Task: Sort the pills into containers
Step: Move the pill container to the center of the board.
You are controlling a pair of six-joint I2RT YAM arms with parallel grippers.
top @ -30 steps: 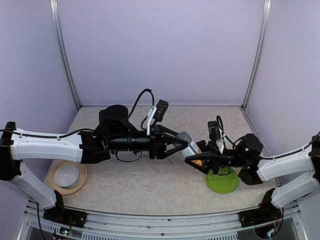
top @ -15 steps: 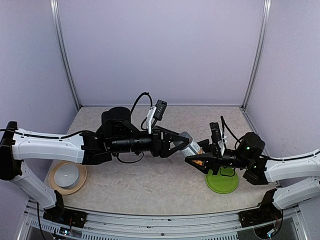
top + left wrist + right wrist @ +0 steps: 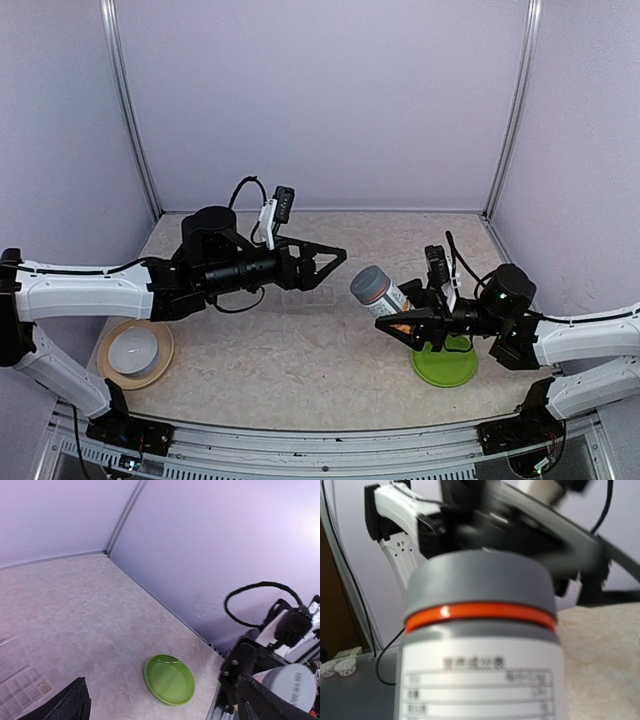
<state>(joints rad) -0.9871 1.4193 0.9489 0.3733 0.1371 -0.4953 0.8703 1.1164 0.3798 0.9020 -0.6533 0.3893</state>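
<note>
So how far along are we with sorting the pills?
Done: nothing that shows; no pills are visible in any view. In hand: the right gripper holds the bottle tilted in the air near the green plate, with its gray cap on. The left gripper stands open, apart from the bottle. Left: taking the cap off and probably all of the sorting.

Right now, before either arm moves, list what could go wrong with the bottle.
1. The right gripper alone holds the bottle, tilted above the table; a slip would likely drop it beside the green plate.
2. The left gripper is open and points toward the gray cap; a misaligned approach could knock the bottle loose.
</note>
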